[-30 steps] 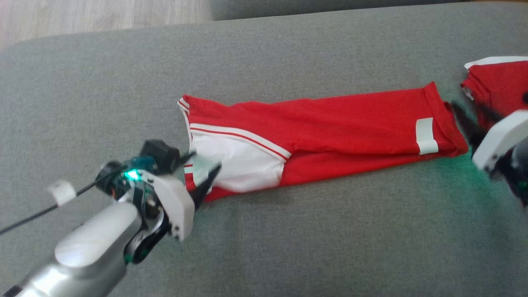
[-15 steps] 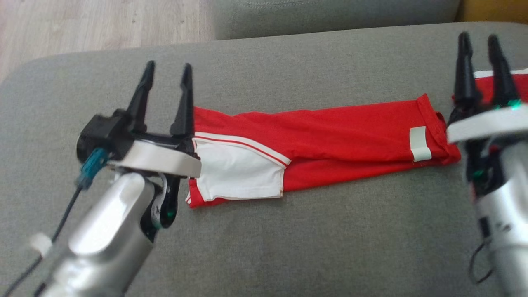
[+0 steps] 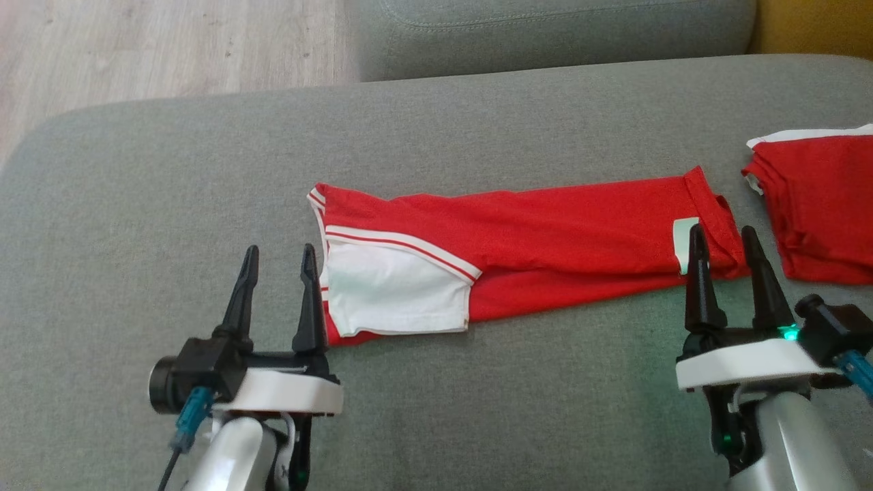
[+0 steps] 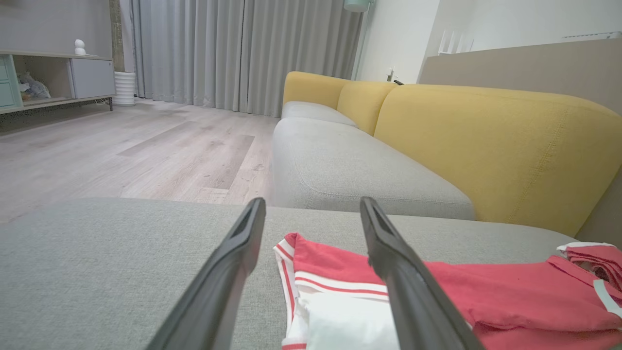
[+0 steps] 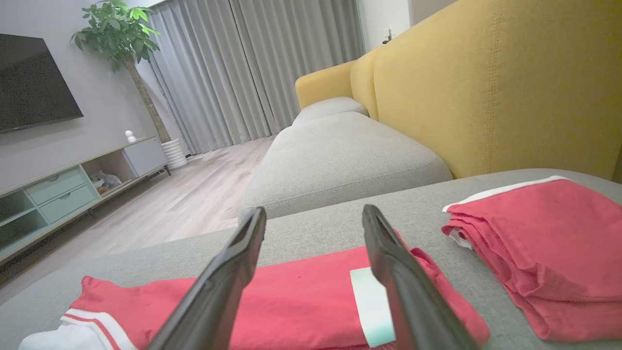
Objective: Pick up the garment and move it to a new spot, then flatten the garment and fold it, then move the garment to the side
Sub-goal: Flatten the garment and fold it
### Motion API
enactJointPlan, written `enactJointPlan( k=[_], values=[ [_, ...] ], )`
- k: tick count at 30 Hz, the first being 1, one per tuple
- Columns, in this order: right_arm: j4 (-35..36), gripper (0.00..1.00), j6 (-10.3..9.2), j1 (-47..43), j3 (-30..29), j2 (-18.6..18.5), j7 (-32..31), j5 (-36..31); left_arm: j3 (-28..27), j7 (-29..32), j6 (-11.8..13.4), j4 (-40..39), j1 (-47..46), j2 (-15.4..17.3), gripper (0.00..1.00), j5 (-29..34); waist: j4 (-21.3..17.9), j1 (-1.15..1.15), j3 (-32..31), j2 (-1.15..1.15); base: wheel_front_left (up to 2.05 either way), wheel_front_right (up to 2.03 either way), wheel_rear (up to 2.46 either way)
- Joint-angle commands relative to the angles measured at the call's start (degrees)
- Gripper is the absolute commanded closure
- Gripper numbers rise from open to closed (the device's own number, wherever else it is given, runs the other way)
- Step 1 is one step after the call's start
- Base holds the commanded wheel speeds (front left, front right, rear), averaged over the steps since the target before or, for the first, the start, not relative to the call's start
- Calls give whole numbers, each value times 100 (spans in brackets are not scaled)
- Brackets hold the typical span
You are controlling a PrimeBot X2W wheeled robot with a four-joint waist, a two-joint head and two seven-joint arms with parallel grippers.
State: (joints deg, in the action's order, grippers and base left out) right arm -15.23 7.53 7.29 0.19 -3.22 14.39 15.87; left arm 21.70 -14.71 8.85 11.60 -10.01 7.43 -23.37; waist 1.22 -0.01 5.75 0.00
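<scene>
The garment (image 3: 545, 232) is red with a white side panel and white stripes. It lies as a long folded strip across the grey cushion (image 3: 477, 409). My left gripper (image 3: 279, 249) stands open just left of its white end, holding nothing; the left wrist view shows the garment (image 4: 486, 291) beyond the open left gripper (image 4: 312, 201). My right gripper (image 3: 721, 230) is open at the strip's right end, near the white label (image 3: 682, 245), its fingertips over the cloth's near edge. In the right wrist view, the right gripper (image 5: 315, 209) points over the garment (image 5: 301, 287).
A second folded red garment (image 3: 818, 198) lies at the far right of the cushion, close to the strip's end; it also appears as a folded red garment (image 5: 544, 243). Wooden floor (image 3: 136, 48) lies beyond the cushion's left edge. A yellow backrest (image 4: 486, 146) rises behind.
Both arms have drawn back from the garment's two ends toward the near edge, fingers now pointing forward and open. The head camera has tilted. The garment stays in place.
</scene>
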Motion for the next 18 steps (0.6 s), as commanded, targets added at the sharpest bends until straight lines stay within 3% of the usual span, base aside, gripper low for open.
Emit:
enactJointPlan(
  k=[1,7,18],
  values=[
    [241,0,-4,169,153,23,60,-59,-302,-28,-75,-141,-163,-33,0,101,6,1,9,0,0,0,0],
    [-89,0,-4,375,-50,32,-18,-264,-614,-29,-414,-16,-236,-247,0,511,50,1,229,0,0,0,0],
    [-2072,0,-4,1592,-1694,34,-683,-1295,-806,-29,-770,236,-574,-418,0,830,217,1,849,0,0,0,0]
  ],
)
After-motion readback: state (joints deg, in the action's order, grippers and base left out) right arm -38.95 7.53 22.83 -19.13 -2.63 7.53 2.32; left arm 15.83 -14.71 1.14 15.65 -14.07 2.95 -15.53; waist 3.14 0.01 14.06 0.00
